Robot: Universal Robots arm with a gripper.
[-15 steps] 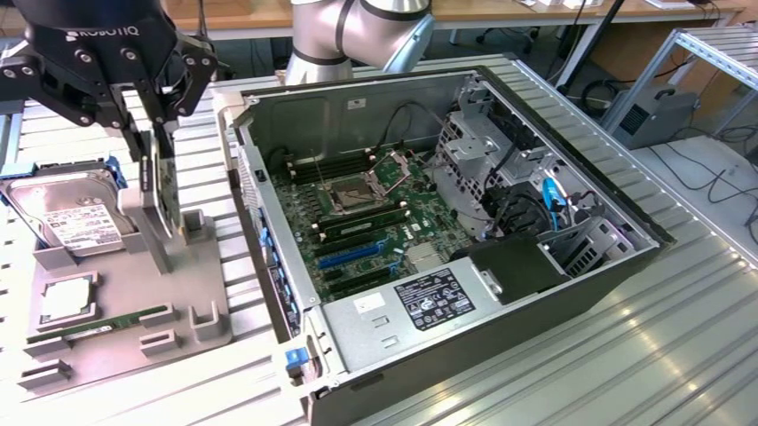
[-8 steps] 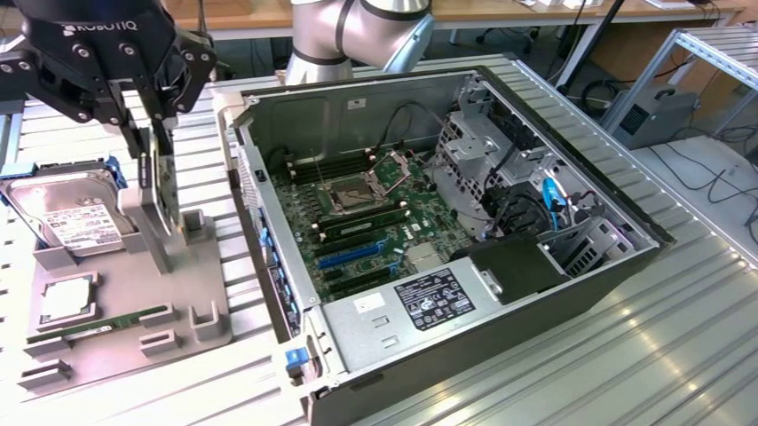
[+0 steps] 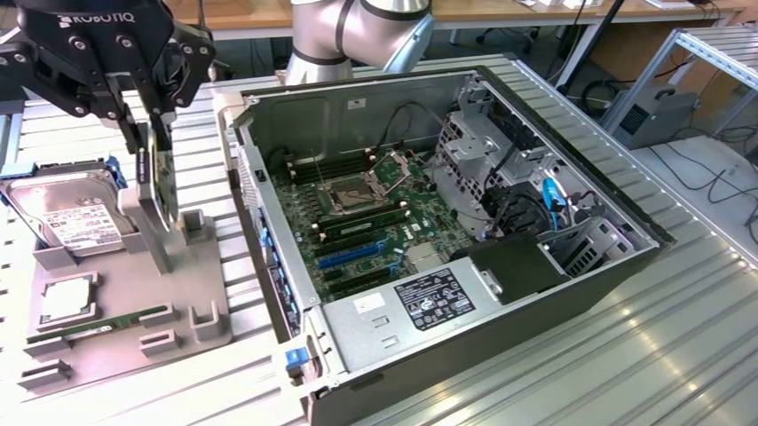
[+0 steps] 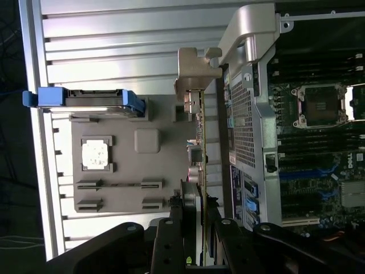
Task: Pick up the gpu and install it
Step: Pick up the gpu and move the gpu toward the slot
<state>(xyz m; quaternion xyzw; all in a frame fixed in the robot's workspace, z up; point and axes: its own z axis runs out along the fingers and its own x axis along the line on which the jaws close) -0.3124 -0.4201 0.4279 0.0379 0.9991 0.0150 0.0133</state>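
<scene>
Crowded all around. On the exterior view's left, a grey fixture tray (image 3: 201,302) (image 4: 148,182) on the slatted metal table (image 3: 663,355), carrying a hard drive (image 3: 71,217) (image 4: 94,101) with blue side rails, a square processor chip (image 3: 66,300) (image 4: 95,155) in its pocket, and a slim green RAM stick (image 3: 101,323) lying in its cradle. Just beside the tray, an open computer case (image 3: 474,355) lying on its side, motherboard (image 3: 355,222) facing up, with an empty processor socket (image 3: 353,191) (image 4: 318,105), blue expansion slots (image 3: 350,255) (image 4: 308,171) and a drive cage (image 3: 474,151) with loose cables.

Between the tray and those slots, the case's upright perforated rear wall (image 3: 255,231) (image 4: 245,125), standing close alongside the card.

Over the tray's case-side edge, the gripper (image 3: 148,151) (image 4: 197,220), fingers closed in on the two flat faces of the gpu (image 3: 160,182) (image 4: 201,142), pinching it from above.

Card on edge, faces vertical: one turned toward the case, the other toward the hard drive. Long axis level, running parallel to the case's rear wall (a thin green-edged line in the wrist view, stretching away from the fingers toward the card's own metal bracket). Lower edge up in the air, well clear of the tray.
</scene>
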